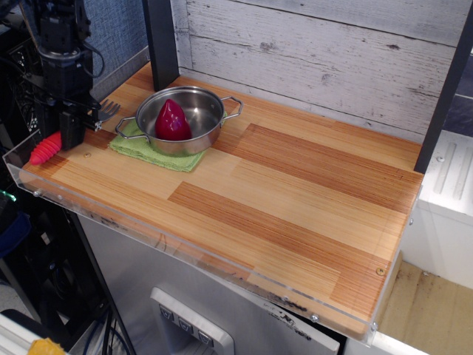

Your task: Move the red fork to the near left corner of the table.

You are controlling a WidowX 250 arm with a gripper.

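The red fork (46,148) slants across the left end of the striped wooden table (295,200). Its red ribbed handle points toward the left corner by the acrylic rim. Its grey tines (109,109) point toward the pot. My black gripper (72,130) comes down from above and is shut on the middle of the fork. I cannot tell whether the fork touches the tabletop.
A steel two-handled pot (179,118) with a dark-red pointed fruit-like object (171,120) stands on a green cloth (151,151) just right of the gripper. A black post (161,41) rises behind it. The clear rim (22,166) edges the left corner.
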